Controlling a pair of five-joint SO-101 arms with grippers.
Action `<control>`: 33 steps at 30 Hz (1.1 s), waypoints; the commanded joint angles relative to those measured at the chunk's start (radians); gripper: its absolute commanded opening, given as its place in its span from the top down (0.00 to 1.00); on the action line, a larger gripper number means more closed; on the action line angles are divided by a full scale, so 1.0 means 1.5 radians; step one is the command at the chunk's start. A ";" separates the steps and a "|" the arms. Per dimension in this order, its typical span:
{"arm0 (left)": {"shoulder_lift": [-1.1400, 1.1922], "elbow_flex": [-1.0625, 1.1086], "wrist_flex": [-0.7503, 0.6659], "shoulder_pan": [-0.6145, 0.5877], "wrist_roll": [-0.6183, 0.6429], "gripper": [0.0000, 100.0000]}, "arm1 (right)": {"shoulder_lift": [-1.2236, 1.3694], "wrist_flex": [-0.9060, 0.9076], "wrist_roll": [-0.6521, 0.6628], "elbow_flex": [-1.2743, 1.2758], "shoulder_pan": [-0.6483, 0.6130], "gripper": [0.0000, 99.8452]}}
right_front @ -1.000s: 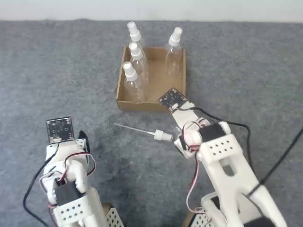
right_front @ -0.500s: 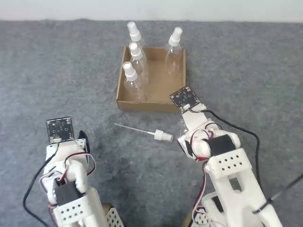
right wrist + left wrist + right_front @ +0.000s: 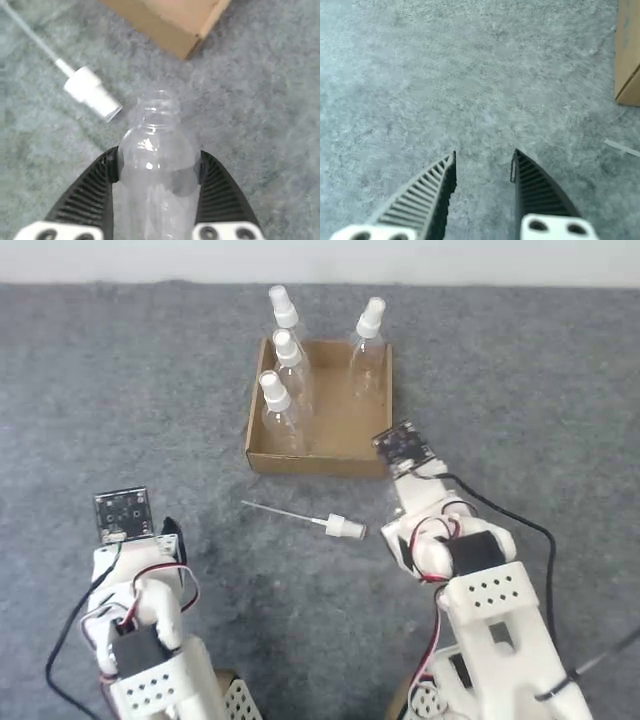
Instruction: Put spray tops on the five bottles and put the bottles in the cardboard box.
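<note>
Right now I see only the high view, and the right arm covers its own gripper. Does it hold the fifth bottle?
Observer: Yes. In the right wrist view, the right gripper is shut on a clear bottle.
Operator: Does this bottle have a spray top on it?
Observer: No. Its neck is bare and open.
Operator: And the left gripper, is it free?
Observer: Yes. The left gripper is open over the carpet, with nothing between its fingers.
</note>
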 commanded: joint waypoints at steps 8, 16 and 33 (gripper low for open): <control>-0.003 -0.158 0.052 0.057 -0.159 0.88 | -0.026 -0.046 -0.051 -0.008 0.060 0.96; 0.000 -0.246 0.140 0.121 -0.211 0.87 | -0.026 -0.051 -0.068 -0.008 0.073 0.96; 0.344 -0.430 0.198 0.337 -0.313 0.86 | -0.027 -0.095 -0.162 -0.011 0.201 0.96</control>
